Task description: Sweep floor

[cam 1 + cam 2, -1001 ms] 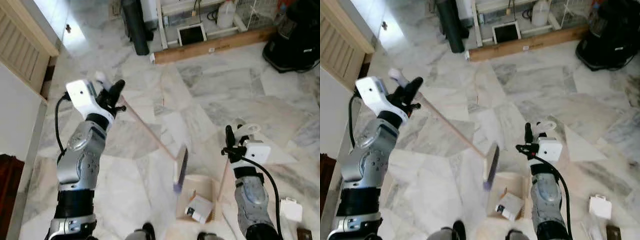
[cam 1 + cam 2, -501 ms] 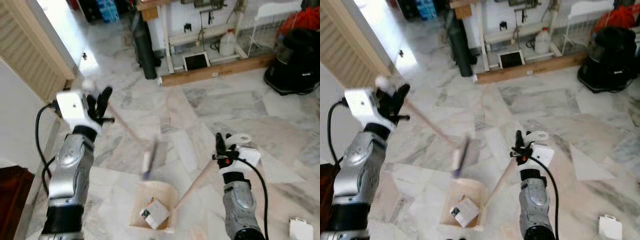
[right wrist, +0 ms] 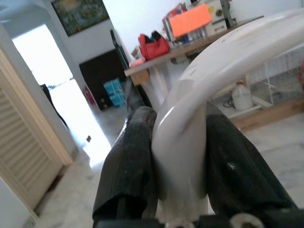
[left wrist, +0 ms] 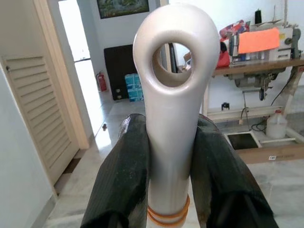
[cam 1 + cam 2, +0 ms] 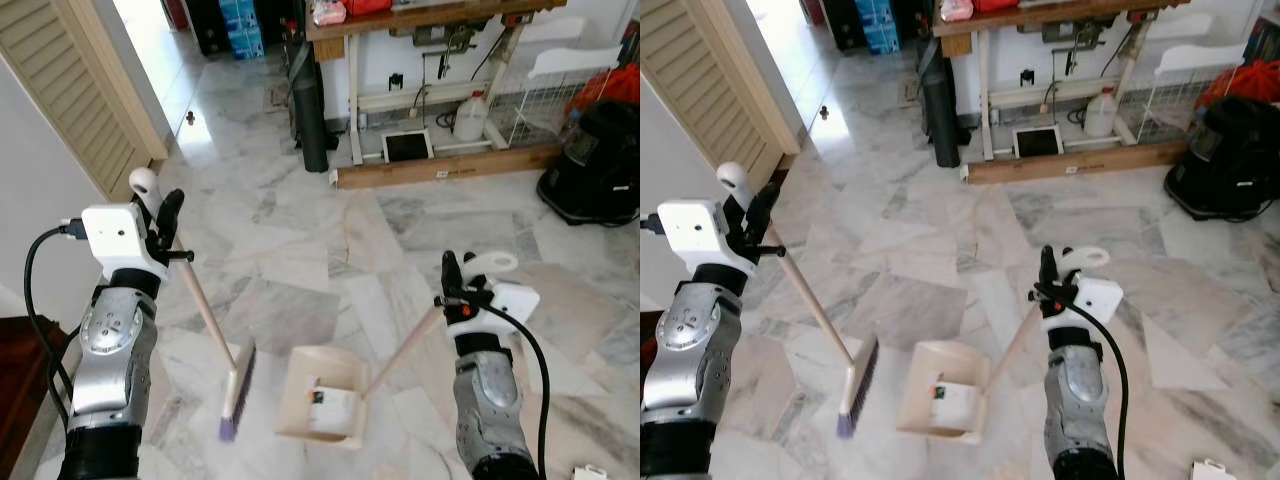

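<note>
— What is held, and where does everything sit relative to the broom [image 5: 205, 335]?

— The broom's pale handle end is clamped between the two black fingers [image 4: 124, 171] of the left gripper [image 5: 160, 215], so that tool is closed on it. The shaft slants down from there to the bristle head [image 5: 236, 392], which is seen just above or at the marble floor [image 5: 300, 260] — contact cannot be told. The dustpan [image 5: 320, 395] lies just beside the head, on the side away from the left arm, with a small white box [image 5: 335, 405] already inside it. Its long handle is gripped at the top loop by the right gripper [image 5: 455, 285], fingers pressed to either side.

— How should the stroke be done well?

— The bristles should be lowered until they flex lightly on the floor, then drawn toward the pan's mouth in a short, low pass. The pan's lip is best kept flat on the floor and steady — a lifted lip would let dust slide under it.

— Anything to be watched?

— Probably the grip at the very tip of the handle: leverage there is poor, so the head may swing or twist. A slow stroke is judged safer. The pan should not be knocked by the head, lest the box be tipped out.
</note>
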Available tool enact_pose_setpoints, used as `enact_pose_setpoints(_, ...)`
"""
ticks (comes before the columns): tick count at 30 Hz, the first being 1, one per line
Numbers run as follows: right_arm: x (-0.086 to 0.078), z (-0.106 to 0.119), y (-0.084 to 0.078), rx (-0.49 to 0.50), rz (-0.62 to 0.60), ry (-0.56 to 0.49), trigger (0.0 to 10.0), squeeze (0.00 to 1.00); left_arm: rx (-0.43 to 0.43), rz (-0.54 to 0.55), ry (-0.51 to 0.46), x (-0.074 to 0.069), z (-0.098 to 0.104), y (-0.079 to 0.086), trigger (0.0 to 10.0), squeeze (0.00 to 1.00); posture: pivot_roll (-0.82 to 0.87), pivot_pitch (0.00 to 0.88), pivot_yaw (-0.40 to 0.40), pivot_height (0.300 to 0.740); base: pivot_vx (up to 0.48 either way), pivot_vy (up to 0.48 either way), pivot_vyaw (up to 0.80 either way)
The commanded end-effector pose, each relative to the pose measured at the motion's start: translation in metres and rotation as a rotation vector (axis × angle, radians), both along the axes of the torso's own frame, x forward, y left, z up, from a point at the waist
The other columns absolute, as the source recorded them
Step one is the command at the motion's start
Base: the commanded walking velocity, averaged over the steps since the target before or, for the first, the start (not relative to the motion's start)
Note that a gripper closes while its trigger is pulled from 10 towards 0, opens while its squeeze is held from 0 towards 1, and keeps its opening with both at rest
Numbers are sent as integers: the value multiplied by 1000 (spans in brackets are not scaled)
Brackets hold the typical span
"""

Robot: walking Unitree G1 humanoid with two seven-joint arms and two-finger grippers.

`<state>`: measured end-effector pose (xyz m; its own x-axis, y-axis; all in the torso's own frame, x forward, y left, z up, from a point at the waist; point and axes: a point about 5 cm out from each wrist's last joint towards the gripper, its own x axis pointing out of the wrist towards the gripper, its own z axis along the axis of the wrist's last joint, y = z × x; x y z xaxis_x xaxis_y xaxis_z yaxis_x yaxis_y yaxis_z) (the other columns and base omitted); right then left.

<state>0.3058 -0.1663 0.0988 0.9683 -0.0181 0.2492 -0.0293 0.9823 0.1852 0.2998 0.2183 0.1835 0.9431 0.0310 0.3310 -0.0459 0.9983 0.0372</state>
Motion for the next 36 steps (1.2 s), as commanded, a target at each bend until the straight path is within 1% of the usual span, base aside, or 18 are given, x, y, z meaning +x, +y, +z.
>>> enact_pose_setpoints(1,7,22,8,27,21,-89,10000,0,10,32,-32,-3,4,6,10000,0,-2,0,108,740,0,0,0)
enact_pose_setpoints(3,9,30,8,5,10,-110,10000,0,10,45,-31,-6,0,7,10000,0,1,0,96,740,0,0,0)
enact_pose_setpoints(4,9,30,8,5,10,-110,10000,0,10,45,-31,-6,0,7,10000,0,1,0,96,740,0,0,0)
enact_pose_setpoints(6,12,35,5,-26,-16,-111,10000,0,6,54,-29,-8,-5,6,10000,0,-12,0,85,740,0,0,0)
enact_pose_setpoints(8,13,40,-1,-20,-57,-118,10000,0,5,53,-24,-10,-10,4,10000,0,-16,0,71,740,0,0,0)
enact_pose_setpoints(11,14,49,-5,-42,-74,-139,10000,0,15,41,-16,-12,-16,-3,10000,0,-14,0,44,740,0,0,0)
enact_pose_setpoints(12,15,55,-8,-50,-77,-150,10000,0,-2,33,-18,-11,-18,-8,10000,0,-11,0,32,740,0,0,0)
enact_pose_setpoints(15,18,60,-9,-55,-67,-158,10000,0,-21,27,-28,-8,-18,-14,10000,0,-14,0,14,740,0,0,0)
enact_pose_setpoints(19,20,64,-13,-73,-68,-161,10000,0,-45,-10,-46,-5,-18,-30,10000,0,-8,0,-16,740,0,0,0)
enact_pose_setpoints(23,19,64,-7,-93,-33,-145,10000,0,-55,-39,-49,-2,-20,-39,10000,0,-9,0,-31,740,0,0,0)
enact_pose_setpoints(26,15,66,-6,-92,-29,-154,10000,0,-58,-30,-47,-4,-20,-39,10000,0,-11,0,-26,740,0,0,0)
enact_pose_setpoints(30,18,65,-6,-80,-40,-139,10000,0,-68,-4,-57,-6,-16,-35,10000,0,1,0,-15,740,0,0,766)
enact_pose_setpoints(33,17,64,2,-69,-25,-137,10000,0,-61,8,-67,-7,-13,-33,10000,0,8,0,-9,740,0,0,788)
enact_pose_setpoints(36,10,65,7,-71,-11,-140,10000,0,-55,32,-60,-13,-15,-27,10000,0,-6,0,1,740,0,0,788)
